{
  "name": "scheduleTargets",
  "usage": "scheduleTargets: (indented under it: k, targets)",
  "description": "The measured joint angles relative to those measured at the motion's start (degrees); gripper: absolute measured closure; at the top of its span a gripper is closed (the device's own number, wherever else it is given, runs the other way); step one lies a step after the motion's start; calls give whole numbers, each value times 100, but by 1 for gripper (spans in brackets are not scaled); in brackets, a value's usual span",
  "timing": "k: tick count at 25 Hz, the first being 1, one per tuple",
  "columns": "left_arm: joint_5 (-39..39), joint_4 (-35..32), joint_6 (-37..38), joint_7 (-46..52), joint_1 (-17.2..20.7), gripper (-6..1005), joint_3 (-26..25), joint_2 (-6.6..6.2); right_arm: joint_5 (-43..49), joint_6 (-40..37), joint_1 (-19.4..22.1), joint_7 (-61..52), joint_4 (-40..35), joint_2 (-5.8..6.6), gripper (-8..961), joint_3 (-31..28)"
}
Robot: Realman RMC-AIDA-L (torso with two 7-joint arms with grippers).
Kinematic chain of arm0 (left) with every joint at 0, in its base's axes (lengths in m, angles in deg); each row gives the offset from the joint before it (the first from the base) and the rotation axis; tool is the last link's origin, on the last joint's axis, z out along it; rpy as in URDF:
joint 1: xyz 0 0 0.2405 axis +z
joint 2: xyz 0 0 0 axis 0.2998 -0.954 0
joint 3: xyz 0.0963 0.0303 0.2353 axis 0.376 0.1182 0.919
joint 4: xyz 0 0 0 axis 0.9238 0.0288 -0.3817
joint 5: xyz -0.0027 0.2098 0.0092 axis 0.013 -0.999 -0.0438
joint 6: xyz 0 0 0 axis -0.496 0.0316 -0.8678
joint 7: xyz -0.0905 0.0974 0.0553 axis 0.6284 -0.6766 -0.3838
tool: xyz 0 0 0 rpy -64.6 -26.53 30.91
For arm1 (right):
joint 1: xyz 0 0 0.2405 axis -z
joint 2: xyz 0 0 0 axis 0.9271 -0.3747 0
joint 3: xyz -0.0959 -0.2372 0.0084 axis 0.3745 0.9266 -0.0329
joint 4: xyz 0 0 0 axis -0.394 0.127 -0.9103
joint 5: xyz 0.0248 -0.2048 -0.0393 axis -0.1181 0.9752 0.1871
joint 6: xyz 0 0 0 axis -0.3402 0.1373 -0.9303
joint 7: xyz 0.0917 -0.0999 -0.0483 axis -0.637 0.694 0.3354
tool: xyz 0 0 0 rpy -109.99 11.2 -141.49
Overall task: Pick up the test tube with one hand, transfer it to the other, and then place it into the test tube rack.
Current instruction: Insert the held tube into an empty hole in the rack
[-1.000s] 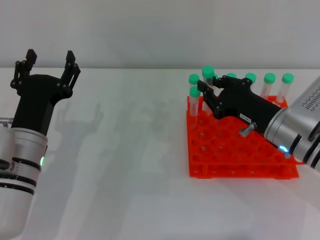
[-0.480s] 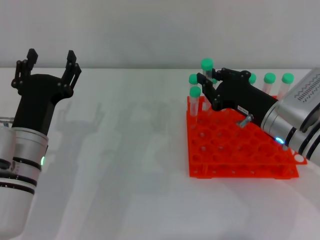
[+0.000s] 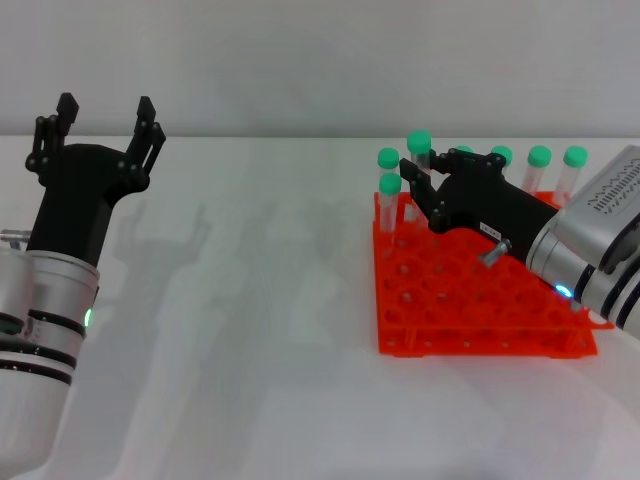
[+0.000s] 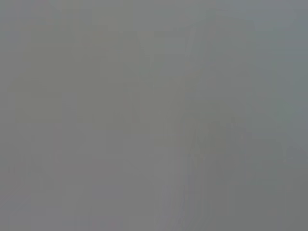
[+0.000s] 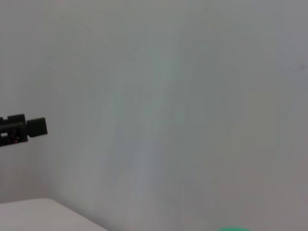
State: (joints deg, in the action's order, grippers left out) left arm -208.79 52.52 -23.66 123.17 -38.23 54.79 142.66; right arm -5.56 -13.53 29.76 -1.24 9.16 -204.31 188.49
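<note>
Head view: right gripper clamps the test tube upright, cap up, above the test tube rack.

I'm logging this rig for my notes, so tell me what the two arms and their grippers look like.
Both arms are thick white-and-silver cylinders with black bands and a small light, green on the left and blue on the right. The left gripper and right gripper are alike: black, clawed, on black housings. The right housing carries a small white label.
</note>
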Motion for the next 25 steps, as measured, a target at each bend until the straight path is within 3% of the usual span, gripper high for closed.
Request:
scheduleTargets:
  k: [25]
  targets:
    - [0,17,26,-3,12,166,0,0,2,34,40,10,18,0,731,166]
